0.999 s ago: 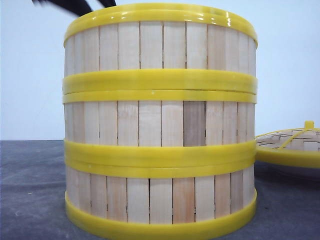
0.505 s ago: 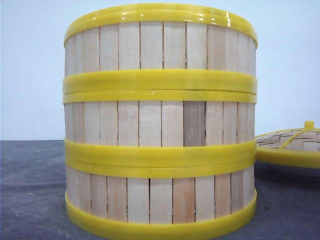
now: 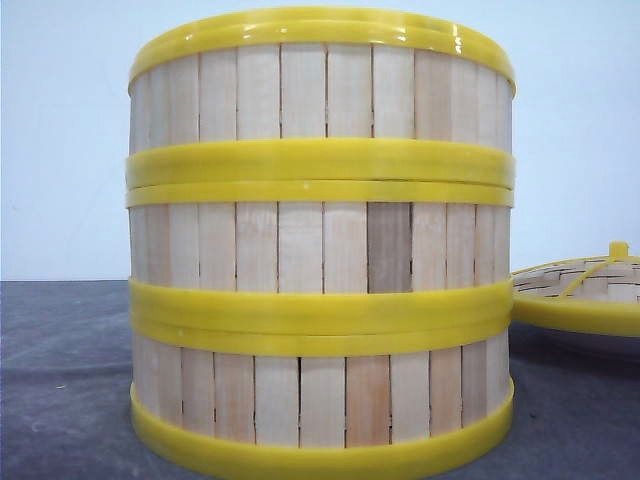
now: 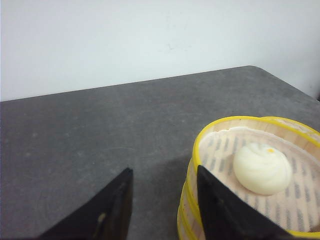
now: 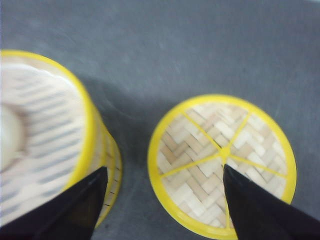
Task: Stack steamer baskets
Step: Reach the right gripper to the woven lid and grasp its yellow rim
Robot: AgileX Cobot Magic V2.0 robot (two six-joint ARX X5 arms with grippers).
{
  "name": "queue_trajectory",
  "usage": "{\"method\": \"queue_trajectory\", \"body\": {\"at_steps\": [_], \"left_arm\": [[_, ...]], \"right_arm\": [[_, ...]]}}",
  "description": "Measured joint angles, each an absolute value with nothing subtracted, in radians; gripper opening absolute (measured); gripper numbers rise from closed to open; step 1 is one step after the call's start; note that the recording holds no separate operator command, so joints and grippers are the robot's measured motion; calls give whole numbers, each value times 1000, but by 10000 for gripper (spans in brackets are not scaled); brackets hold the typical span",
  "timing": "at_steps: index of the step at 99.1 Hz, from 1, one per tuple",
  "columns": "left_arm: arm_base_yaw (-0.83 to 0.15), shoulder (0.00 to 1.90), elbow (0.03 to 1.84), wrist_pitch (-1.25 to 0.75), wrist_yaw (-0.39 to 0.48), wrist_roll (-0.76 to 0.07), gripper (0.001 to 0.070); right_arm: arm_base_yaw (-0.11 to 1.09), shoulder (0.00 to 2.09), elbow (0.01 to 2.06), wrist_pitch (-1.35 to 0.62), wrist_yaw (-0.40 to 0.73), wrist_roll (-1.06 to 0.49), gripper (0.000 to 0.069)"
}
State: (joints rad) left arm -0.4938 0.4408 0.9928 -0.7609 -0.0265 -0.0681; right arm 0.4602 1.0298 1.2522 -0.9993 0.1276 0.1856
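A grey table (image 4: 100,125) fills the lower part of the front and left wrist views, with a pale wall behind it. In the front view, the steamer baskets (image 3: 320,250) take up the middle of the frame: three alike, stacked one on another, wood-slat walls between thick yellow rims that meet squarely, so the stacking itself looks complete. At the right edge of that frame, low down, a woven lid (image 3: 585,290) with a yellow rim lies beside the stack, apart from it, likely waiting to cover the top.

In the left wrist view, the top basket stands open at the lower right, holding a white bun (image 4: 262,167) on a slotted liner. The left gripper (image 4: 162,200) hangs beside the stack, jaws apart and empty.

In the right wrist view, the right gripper (image 5: 165,200) hovers with jaws wide apart, between the stack and the lid, holding nothing.
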Motion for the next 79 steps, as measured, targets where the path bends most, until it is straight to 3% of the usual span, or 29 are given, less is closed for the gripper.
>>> {"method": "queue_trajectory", "body": {"at_steps": [30, 51, 79], "left_arm": [[-494, 423, 993, -801, -27, -68, 233], [-494, 423, 993, -806, -27, -68, 233], [-494, 423, 993, -808, -27, -68, 233]], "right_arm": [[289, 1296, 1252, -993, 94, 189, 441], [252, 1428, 1252, -980, 72, 189, 357], [214, 1540, 1252, -965, 72, 189, 342]]}}
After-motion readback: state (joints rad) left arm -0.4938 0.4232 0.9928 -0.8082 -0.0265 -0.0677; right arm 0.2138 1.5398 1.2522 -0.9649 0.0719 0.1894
